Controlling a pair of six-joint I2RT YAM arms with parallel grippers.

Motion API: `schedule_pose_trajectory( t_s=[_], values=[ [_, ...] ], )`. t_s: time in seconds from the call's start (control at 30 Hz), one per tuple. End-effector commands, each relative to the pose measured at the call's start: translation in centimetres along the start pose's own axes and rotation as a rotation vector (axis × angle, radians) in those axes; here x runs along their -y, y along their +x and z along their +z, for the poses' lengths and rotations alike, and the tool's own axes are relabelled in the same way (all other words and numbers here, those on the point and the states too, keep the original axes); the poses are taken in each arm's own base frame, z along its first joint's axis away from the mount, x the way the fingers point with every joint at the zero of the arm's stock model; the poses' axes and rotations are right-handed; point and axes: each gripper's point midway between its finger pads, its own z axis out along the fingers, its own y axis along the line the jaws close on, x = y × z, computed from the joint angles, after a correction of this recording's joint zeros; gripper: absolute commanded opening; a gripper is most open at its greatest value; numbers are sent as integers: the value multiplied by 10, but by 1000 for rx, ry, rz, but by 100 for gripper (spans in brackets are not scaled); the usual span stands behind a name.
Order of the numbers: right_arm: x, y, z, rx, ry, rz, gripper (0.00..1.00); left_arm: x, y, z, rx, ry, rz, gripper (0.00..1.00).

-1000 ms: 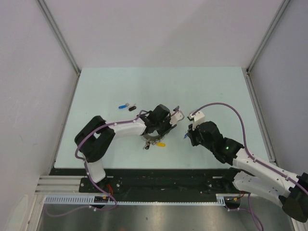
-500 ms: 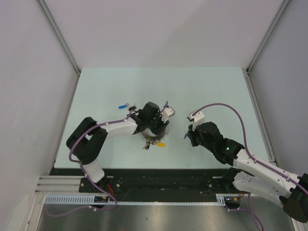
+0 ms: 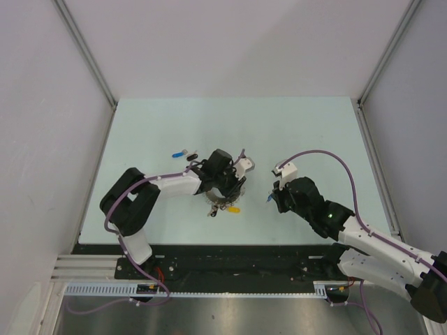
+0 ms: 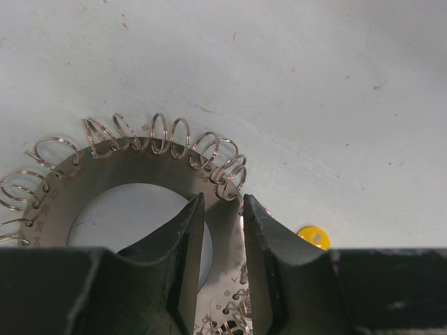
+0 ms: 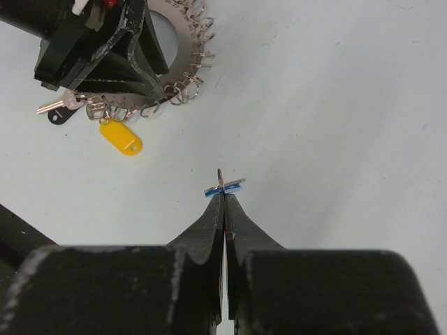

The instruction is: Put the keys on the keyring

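**Top external:** the left end effector [image 3: 225, 185] has shifted slightly and still sits over the keyring [image 3: 225, 201]. I read that as steadying the ring for threading. The right end effector [image 3: 271, 199] hasn't moved; it has the blue key [image 3: 268, 198] pinched, well apart from the ring.

**Left wrist:** jaws stand narrowly apart astride the flat band of the keyring [image 4: 126, 167], which lies on the desk [image 4: 314, 84]. Actual grip — cannot tell. Faint stamped marks on the band are unreadable.

**Right wrist:** jaws are closed tight on the blue key [image 5: 225, 187]. No labels legible.

The left claw [image 4: 222, 209] straddles the keyring [image 4: 126, 164]; the right claw [image 5: 223, 194], pinching a key [image 5: 225, 186], lies rightward.
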Motion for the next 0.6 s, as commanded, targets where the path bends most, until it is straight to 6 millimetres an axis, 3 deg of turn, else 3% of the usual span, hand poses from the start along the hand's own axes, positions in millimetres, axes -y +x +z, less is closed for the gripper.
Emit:
schedule_pose_trajectory(
  t_s=[0.0, 0.57],
  values=[
    [-4, -13, -1, 52, -13, 19, 0, 0, -12, 4, 31, 24, 15, 33],
    [-4, -10, 0, 45, -15, 21, 0, 7, -14, 9, 49, 73, 24, 25]
  ],
)
